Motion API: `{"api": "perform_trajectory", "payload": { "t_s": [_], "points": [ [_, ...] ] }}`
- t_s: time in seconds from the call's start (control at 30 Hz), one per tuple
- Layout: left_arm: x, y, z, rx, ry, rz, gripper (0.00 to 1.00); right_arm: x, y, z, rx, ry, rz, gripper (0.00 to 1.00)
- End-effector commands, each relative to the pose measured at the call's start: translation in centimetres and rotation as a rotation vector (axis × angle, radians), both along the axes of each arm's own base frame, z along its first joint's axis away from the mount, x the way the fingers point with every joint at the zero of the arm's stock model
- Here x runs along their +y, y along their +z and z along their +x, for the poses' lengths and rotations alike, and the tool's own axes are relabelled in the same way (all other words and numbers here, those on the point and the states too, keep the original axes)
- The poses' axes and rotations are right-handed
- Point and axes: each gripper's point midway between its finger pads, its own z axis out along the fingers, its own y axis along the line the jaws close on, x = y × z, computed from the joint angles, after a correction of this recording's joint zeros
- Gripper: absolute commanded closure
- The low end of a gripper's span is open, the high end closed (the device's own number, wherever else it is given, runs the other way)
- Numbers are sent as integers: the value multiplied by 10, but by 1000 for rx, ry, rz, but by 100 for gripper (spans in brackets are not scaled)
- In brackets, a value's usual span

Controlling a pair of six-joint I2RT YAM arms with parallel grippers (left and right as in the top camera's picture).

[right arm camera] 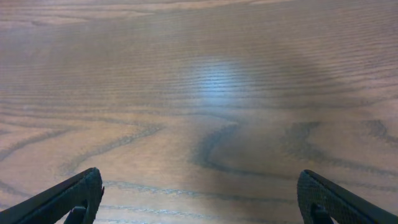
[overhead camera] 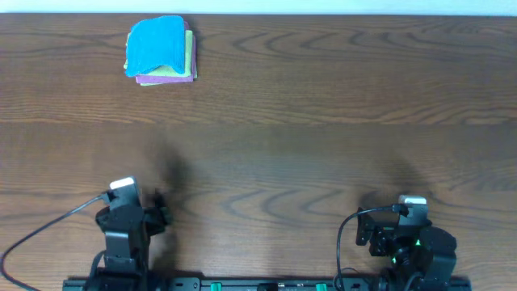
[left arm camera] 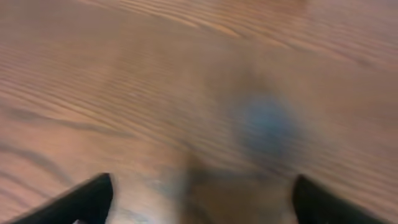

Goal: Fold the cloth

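The sky-blue cloth (overhead camera: 157, 44) lies folded on top of a small stack at the far left of the table, seen only in the overhead view. My left gripper (left arm camera: 202, 186) is near the table's front edge, far from the cloth, with its black fingers (left arm camera: 87, 199) wide apart over bare wood; this view is blurred. My right gripper (right arm camera: 199, 183) is at the front right, also open, with only wood grain between its fingers (right arm camera: 74, 196). Neither holds anything.
Under the blue cloth a light green folded cloth (overhead camera: 191, 52) and a pink one (overhead camera: 166, 79) peek out at the stack's right and front edges. The left arm (overhead camera: 123, 218) and right arm (overhead camera: 408, 230) sit by the front rail. Brown wooden table (overhead camera: 307, 121).
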Motion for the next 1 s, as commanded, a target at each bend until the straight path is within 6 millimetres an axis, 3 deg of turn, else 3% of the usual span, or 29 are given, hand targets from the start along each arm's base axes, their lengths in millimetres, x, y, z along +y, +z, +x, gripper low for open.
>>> {"api": "perform_trajectory", "payload": {
  "t_s": [0.0,0.27,0.33,0.97],
  "points": [
    [-15,-7,-1,-3,-108,-37,5,0,0,0,-4,-7,9,1],
    [-20,-24,-5,-32,-142,-63,5,0,0,0,-4,-7,8,1],
    [-20,-36,-6,-30,-148,-52,5,0,0,0,-4,-7,8,1],
    [-22,-39,-11,-11,-162,-50,5,0,0,0,-4,-7,8,1]
  ]
}}
